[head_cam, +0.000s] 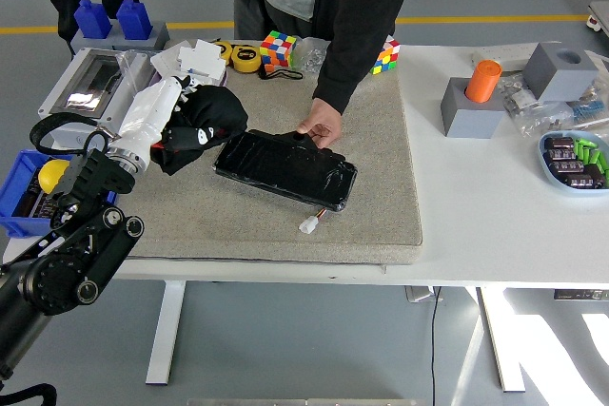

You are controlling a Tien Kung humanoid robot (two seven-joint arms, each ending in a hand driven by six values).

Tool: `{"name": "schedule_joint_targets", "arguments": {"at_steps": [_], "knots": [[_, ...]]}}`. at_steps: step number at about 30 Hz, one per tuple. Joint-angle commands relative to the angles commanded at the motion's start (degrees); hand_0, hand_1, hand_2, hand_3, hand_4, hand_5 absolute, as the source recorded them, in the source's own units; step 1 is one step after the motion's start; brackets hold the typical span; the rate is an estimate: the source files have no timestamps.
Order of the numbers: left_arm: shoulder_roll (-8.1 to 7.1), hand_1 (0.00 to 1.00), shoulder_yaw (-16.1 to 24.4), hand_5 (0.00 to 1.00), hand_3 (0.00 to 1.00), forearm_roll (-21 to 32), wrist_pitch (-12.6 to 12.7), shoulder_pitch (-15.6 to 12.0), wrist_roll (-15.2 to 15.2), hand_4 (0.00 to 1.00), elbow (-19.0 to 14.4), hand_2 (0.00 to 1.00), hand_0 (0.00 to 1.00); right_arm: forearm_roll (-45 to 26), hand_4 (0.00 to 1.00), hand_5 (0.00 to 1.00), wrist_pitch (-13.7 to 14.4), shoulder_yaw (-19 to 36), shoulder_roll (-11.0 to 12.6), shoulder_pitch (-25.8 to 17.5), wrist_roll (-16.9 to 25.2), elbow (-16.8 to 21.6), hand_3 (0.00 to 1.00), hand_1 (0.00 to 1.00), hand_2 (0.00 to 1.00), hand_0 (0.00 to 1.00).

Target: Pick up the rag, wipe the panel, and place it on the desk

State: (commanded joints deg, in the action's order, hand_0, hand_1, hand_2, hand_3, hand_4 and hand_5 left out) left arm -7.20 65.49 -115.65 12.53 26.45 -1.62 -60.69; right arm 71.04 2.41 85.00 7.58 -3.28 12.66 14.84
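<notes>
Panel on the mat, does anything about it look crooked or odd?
The black panel lies askew on the mat, its right end angled toward the near edge. A person's hand steadies its far edge, and a small white connector trails loose beside it.
</notes>
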Motion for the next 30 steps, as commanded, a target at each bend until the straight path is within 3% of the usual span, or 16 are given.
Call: {"name": "schedule_joint_targets", "arguments": {"at_steps": [6, 16, 22, 30], "knots": [[0.45, 0.351, -1.0, 0.002, 0.556, 0.2, -0.4, 0.5, -0.4, 0.710, 2.4, 0.443, 0.252, -0.3, 0.876, 0.349, 0.0, -0.4, 0.2, 0.0, 0.0, 0.2, 0.524, 0.597, 0.525, 0.590], [0.43, 0.351, -2.3, 0.002, 0.556, 0.4, -1.6, 0.6, -1.7, 0.713, 3.7, 0.440, 0.250, -0.3, 0.876, 0.349, 0.0, -0.5, 0.2, -0.2, 0.1, 0.2, 0.525, 0.596, 0.524, 0.589], [0.44, 0.344, -4.2, 0.002, 0.556, 1.9, -1.4, 0.4, -1.4, 0.711, 2.1, 0.431, 0.250, -0.3, 0.876, 0.348, 0.0, -0.4, 0.3, -0.3, 0.2, 0.3, 0.525, 0.598, 0.524, 0.590], [0.97, 0.340, -9.9, 0.002, 0.556, 3.7, -1.1, 1.0, -1.4, 0.714, -0.9, 0.428, 0.245, -0.4, 0.875, 0.346, 0.0, -0.4, 0.1, -0.4, 0.2, 0.3, 0.524, 0.596, 0.524, 0.590]]}}
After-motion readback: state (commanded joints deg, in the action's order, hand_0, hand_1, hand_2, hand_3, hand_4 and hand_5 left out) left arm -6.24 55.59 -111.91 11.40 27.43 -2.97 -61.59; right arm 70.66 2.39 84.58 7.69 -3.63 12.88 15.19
